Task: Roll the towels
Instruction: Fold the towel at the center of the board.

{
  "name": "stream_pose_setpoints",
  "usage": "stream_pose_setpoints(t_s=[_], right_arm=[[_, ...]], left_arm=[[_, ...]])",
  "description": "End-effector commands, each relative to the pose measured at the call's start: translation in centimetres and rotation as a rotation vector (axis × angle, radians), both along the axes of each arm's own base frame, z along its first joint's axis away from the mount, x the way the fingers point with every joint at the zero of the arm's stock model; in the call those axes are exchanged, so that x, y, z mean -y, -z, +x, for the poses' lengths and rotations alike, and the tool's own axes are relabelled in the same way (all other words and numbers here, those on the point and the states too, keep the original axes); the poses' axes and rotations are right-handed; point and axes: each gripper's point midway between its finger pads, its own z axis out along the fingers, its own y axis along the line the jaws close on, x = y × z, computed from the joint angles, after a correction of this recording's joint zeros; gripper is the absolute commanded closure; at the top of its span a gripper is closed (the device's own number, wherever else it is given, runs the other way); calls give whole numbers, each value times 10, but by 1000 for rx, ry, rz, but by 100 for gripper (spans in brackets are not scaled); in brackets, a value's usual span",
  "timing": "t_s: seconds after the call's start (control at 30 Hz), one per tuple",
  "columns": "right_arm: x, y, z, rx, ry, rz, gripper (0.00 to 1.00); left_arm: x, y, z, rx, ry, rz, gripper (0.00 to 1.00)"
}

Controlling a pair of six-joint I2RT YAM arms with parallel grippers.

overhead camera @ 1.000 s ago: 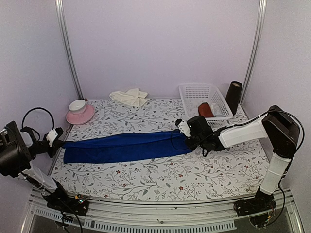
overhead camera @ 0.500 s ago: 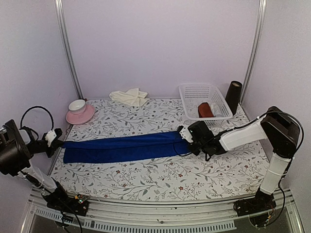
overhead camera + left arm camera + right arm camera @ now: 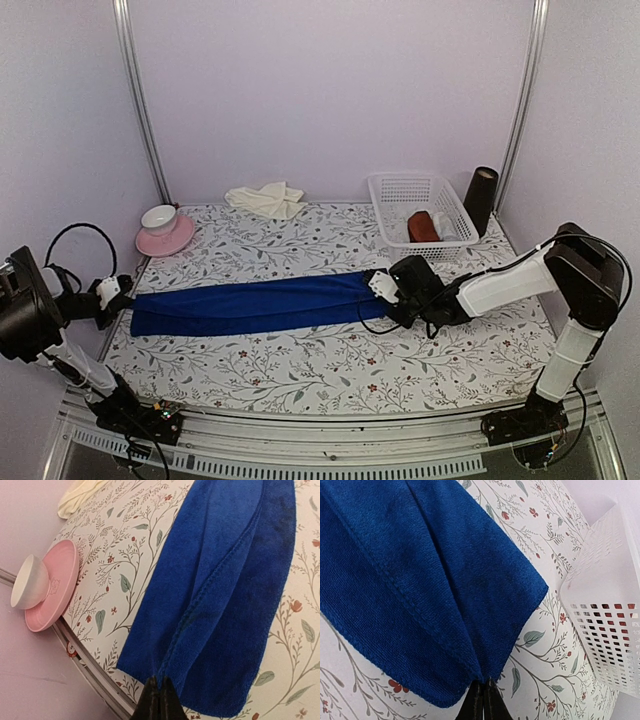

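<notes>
Blue towel [image 3: 250, 305] folded lengthwise into a long strip, flat across the middle of the flowered surface [image 3: 300, 365], running left to right. Left fingers [image 3: 152, 706] pressed tight together on the strip's left end, pinching a fold of cloth at the hem, close to the surface's left edge. Right fingers [image 3: 476, 705] likewise clamped narrow on the right end, gripping the corner where the folded layers meet, near the white basket [image 3: 420, 192]. Cloth drawn into a slight ridge toward each pinch. Cream towel [image 3: 266, 198] crumpled in a loose heap at the far edge by the back wall, well apart from the blue one, nothing touching it. Pink saucer [image 3: 165, 240] with a white cup [image 3: 160, 216] on it at the far left corner. Inside the basket, a dark red roll [image 3: 423, 227]. Upright just right of the basket, a black cylinder [image 3: 481, 200].
</notes>
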Motion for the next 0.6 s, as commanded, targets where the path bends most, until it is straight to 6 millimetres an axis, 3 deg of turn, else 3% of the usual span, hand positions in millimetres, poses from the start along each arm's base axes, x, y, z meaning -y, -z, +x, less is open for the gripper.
stream_pose_setpoints(t_s=[0.0, 0.3, 0.57], right_arm=[[1, -7, -9, 0, -29, 17, 99], [4, 2, -11, -18, -26, -9, 99], [14, 16, -12, -33, -9, -72, 99]], left_arm=[[4, 14, -25, -68, 4, -46, 100], [4, 21, -36, -96, 43, -18, 100], [-9, 18, -40, -96, 48, -35, 100]])
